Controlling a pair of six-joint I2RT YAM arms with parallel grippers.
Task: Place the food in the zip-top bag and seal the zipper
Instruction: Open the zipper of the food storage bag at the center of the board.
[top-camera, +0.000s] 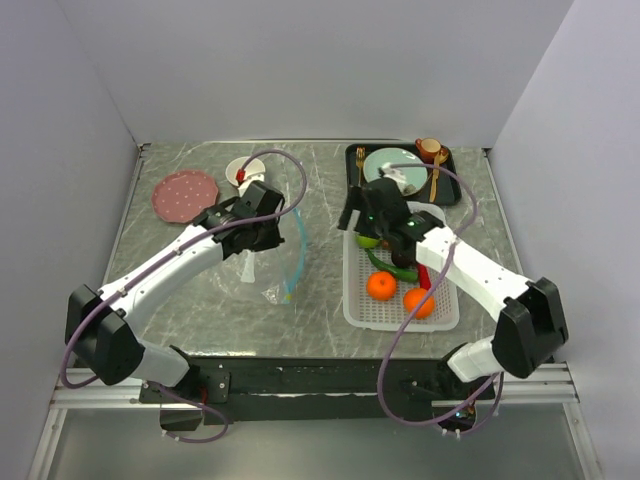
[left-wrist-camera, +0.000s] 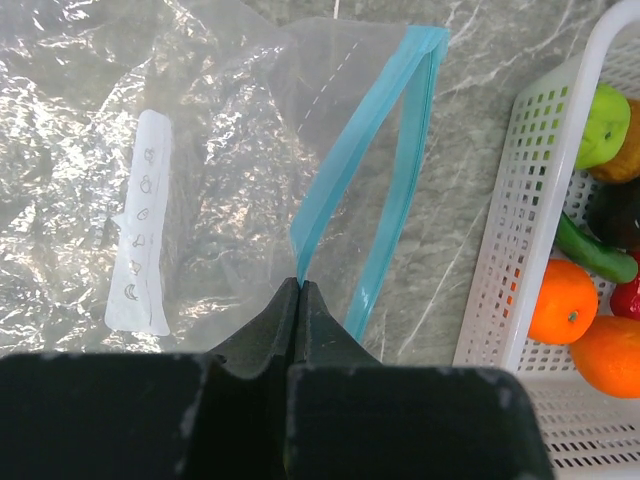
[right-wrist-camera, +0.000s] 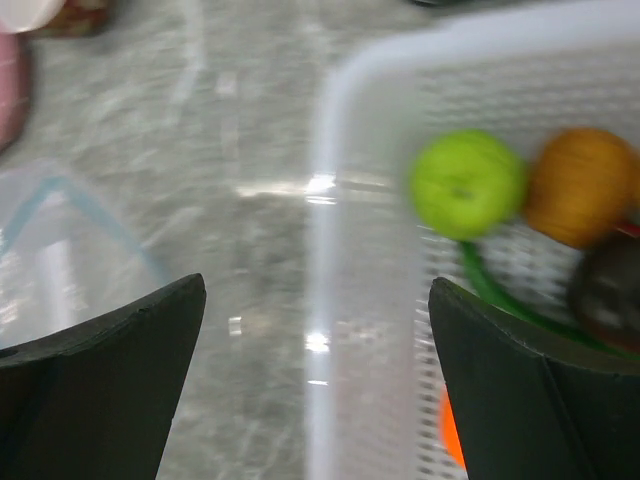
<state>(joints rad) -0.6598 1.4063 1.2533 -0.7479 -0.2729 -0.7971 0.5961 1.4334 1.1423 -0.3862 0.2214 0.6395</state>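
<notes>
— Left wrist view tells it best: the left pincer (left-wrist-camera: 300, 287) is pressed together on one lip of the zipper (left-wrist-camera: 345, 170), at the teal strip's near end.
— Why pinch just one lip?
— To pull the mouth apart, I'd guess. The two teal strips stand apart in a narrow wedge, so the zip-top bag (left-wrist-camera: 210, 130) gapes toward the white basket (left-wrist-camera: 497, 250). The rest of it lies crumpled on the grey surface (left-wrist-camera: 470, 90), white label (left-wrist-camera: 140, 230) up.
— And the food?
— All in the basket, right of the bag (none in the bag that I can see): two oranges (top-camera: 381, 285) at the near end, the long green pepper (top-camera: 392, 266) and red chili (top-camera: 425, 276) in the middle, then the green apple (right-wrist-camera: 465, 185), the yellow-brown fruit (right-wrist-camera: 580, 185) and the dark round one (right-wrist-camera: 610, 290) at the far end.
— The right pincer (right-wrist-camera: 318, 285)?
— Spread wide, holding nothing, hanging over the basket's left rim with the apple just ahead. Its own camera is blurred, mind. I'd say the apple is its first pick, then a short carry left into that open mouth.
— So sealing waits?
— Until the basket is emptied, I'd think.
</notes>
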